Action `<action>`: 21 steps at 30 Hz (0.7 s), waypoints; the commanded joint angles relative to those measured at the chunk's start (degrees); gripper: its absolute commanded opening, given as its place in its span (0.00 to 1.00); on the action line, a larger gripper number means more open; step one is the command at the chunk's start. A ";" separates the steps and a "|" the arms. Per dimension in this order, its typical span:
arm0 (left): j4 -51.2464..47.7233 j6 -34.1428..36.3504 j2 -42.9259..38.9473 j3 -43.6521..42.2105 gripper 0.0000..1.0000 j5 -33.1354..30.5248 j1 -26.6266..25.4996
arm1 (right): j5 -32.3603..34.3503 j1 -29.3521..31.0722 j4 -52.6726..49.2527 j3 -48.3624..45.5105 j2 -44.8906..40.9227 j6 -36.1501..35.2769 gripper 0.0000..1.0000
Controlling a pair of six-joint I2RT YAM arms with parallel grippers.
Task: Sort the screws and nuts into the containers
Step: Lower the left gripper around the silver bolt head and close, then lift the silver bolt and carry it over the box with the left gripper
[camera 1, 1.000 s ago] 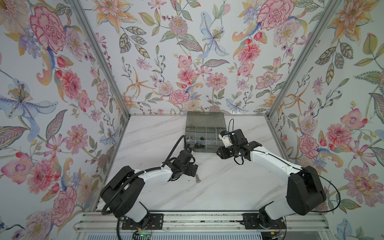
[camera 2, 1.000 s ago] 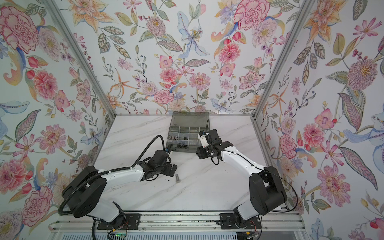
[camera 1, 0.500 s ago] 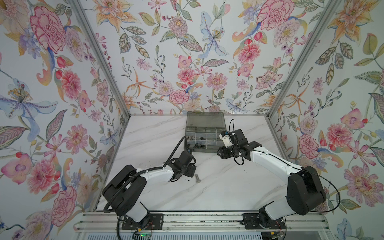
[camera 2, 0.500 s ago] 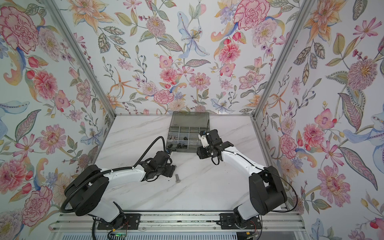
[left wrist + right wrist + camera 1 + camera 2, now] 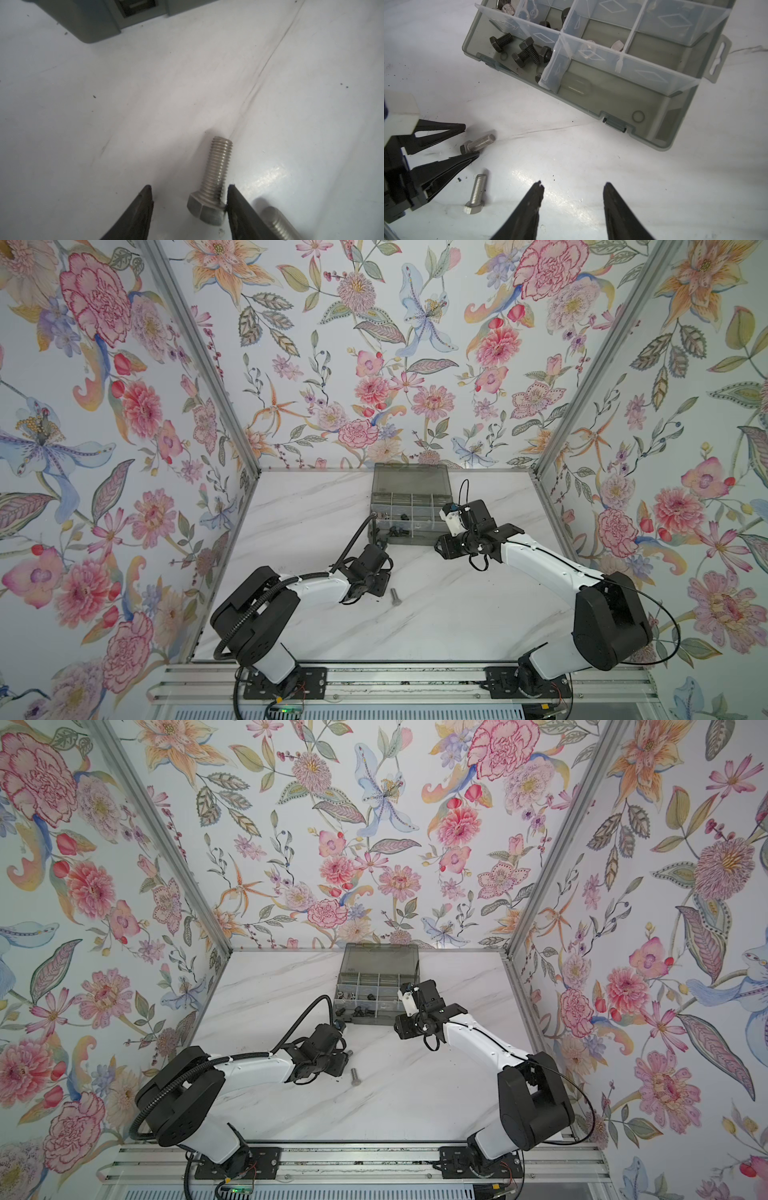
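Sorting run, late stage by my reading.

Left tool [image 5: 189, 187]: low over the white surface [image 5: 316, 506], jaws apart and straddling a silver hex bolt [image 5: 216, 176] that lies flat. One finger [image 5: 234, 205] touches the bolt head; the other stands clear of it, so nothing is clamped yet. The tool is released, not grasping.

Right tool [image 5: 573, 183]: jaws apart, nothing between them, over bare surface just in front of the organizer box [image 5: 652, 135]. Idle, as far as I can judge.

Box: sits at the far middle of the surface with its lid [image 5: 411, 479] swung open toward the back wall.
- Near-left cell: several short black screws [image 5: 527, 52].
- Next cell along: a couple of pale pieces [image 5: 616, 46] (nuts, I think; the divider blurs them).
- Far cells: more small dark and silver parts, too unclear to sort by kind.
- Near-right cells look empty.

Loose on the surface: only two items show, the bolt between the left jaws and a second silver bolt [image 5: 476, 192] just nearer than it. Both lie near-left of the box. No loose nuts visible.

Judgement: most of the sorting is done. Left to do are these two silver bolts, each needing a grasp, a carry to the box and a drop into a cell apart from the black screws.
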 commanded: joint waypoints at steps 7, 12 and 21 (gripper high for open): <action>-1.64 0.84 1.90 1.66 0.51 0.80 -0.64 | -0.30 -0.55 0.15 -1.10 -1.69 0.92 0.51; -1.26 0.94 2.41 1.85 0.47 1.30 -0.77 | -0.22 -0.63 0.11 -1.27 -1.93 0.96 0.51; 0.94 0.18 0.75 0.63 0.29 0.60 -0.77 | 0.09 -0.99 0.13 -1.71 -2.88 0.98 0.51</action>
